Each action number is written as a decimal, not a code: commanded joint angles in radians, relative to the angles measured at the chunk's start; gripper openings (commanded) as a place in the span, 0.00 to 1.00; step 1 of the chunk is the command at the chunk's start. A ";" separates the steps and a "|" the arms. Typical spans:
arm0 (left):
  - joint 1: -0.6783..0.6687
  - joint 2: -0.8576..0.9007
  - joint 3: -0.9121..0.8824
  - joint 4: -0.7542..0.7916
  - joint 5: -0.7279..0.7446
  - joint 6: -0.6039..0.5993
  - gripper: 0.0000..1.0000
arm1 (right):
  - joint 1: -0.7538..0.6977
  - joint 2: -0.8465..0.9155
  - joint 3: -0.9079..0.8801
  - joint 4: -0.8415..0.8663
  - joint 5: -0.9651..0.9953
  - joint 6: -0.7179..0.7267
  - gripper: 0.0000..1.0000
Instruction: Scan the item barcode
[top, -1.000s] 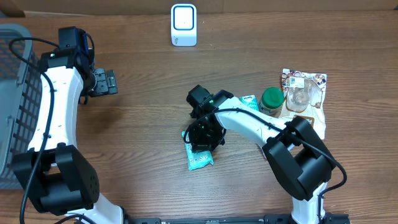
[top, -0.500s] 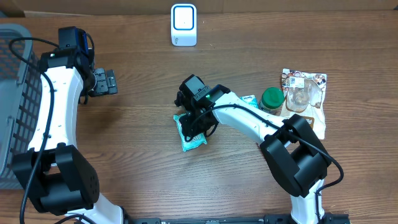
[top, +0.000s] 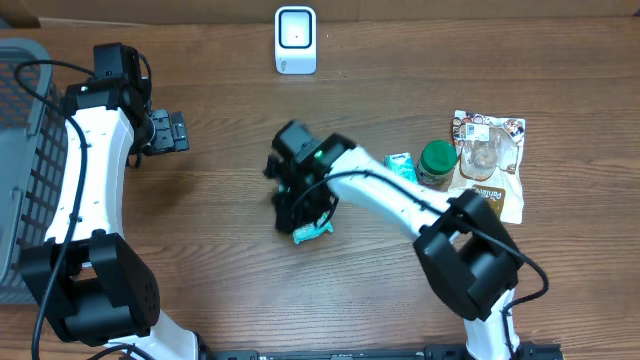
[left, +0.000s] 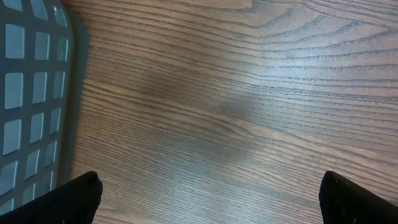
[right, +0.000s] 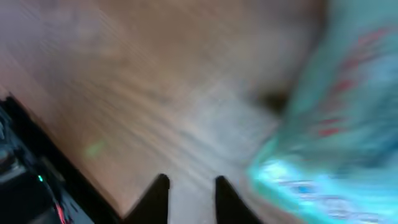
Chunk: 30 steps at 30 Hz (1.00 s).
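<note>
The right hand (top: 298, 212) hangs over the middle of the brown wood-grain bench (top: 220, 270), fingers directed downward. A crinkled teal plastic packet (top: 314, 233) protrudes from beneath this hand on the side nearest the robot base.

The right wrist view is blurred. In it the two dark fingertips (right: 160, 194) stand close together with wood visible between them. The packet lies just beside the hand, not between the tips. The hand is not grasping the packet.

The white box-shaped barcode scanner (top: 296, 40) stands well apart from the right hand, straight ahead of it at the far edge of the bench. To the right of that hand sit a small teal sachet (top: 400, 163), a green-lidded jar (top: 437, 160) and a clear printed bag (top: 488, 158).

The left hand (top: 178, 131) is released, its jaws spread fully apart over the wood. The grey plastic mesh basket (top: 20, 170) is near it, on its left side.
</note>
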 joint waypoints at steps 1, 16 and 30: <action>0.003 0.002 0.006 0.002 -0.003 -0.003 1.00 | 0.060 0.005 -0.043 0.013 -0.025 0.051 0.31; 0.003 0.002 0.006 0.002 -0.002 -0.003 0.99 | -0.010 0.005 -0.060 -0.016 0.003 0.069 0.36; 0.003 0.002 0.006 0.002 -0.003 -0.003 0.99 | 0.031 0.011 -0.060 -0.021 0.029 0.090 0.41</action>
